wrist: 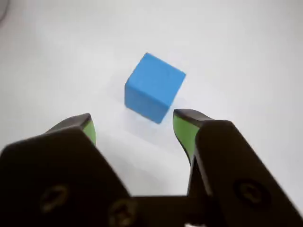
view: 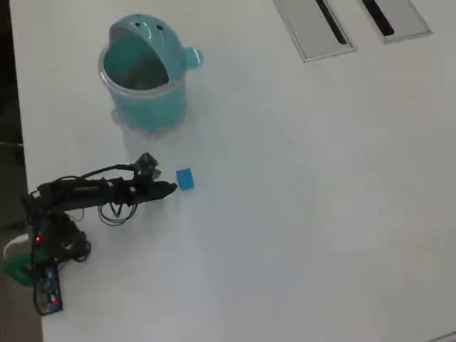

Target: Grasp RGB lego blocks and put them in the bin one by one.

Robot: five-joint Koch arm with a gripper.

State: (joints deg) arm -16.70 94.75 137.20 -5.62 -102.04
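Pincer (wrist: 135, 126) part open, empty, low over white bench (view: 299, 199). Blue block (wrist: 154, 87) sits just ahead of the tips, centred between them, one corner turned toward the gap. Bin (view: 146, 75) well apart.

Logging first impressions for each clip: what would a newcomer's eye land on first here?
The blue block stands out on the white table, just ahead of the open hand with its green-lined fingertips in the wrist view. In the overhead view the teal bin sits at upper left, above the block, with two grey panels at the top edge.
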